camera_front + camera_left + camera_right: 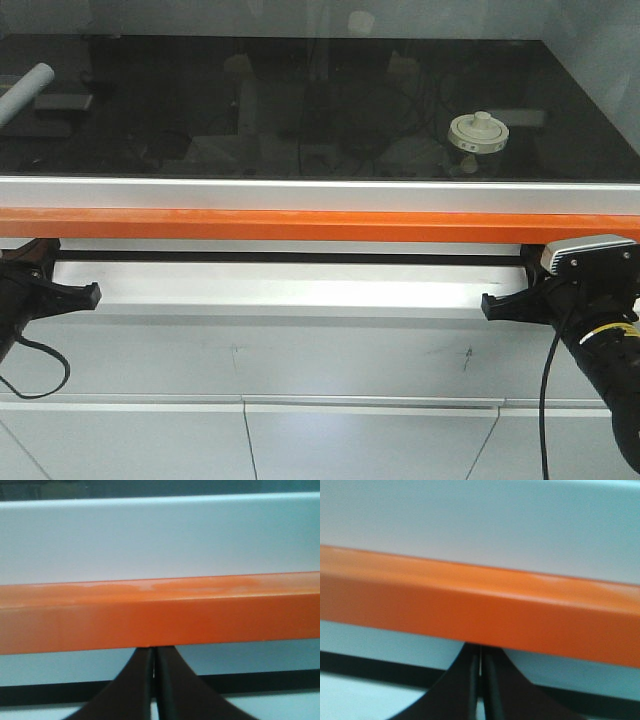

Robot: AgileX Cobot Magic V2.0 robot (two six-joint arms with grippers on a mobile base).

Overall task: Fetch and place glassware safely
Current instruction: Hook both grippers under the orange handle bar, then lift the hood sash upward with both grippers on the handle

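Right end effector (489, 305) well short of jar (478, 131)

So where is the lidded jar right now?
Front view: the jar sits right of centre on the dark surface, beyond the orange bar.

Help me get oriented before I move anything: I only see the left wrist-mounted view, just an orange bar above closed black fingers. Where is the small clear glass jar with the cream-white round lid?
Observer: The small squat clear glass jar with the cream-white knobbed lid stands upright beyond the long orange bar, on the dark glossy surface, right of centre.
Operator: Which arm is closer?
Observer: The right gripper; it sits shut below the bar, nearly in line with the jar. The left gripper is far to the left.
Operator: Anything else up there?
Observer: A pale grey cylindrical tube lies at the far left edge, well apart from the jar.
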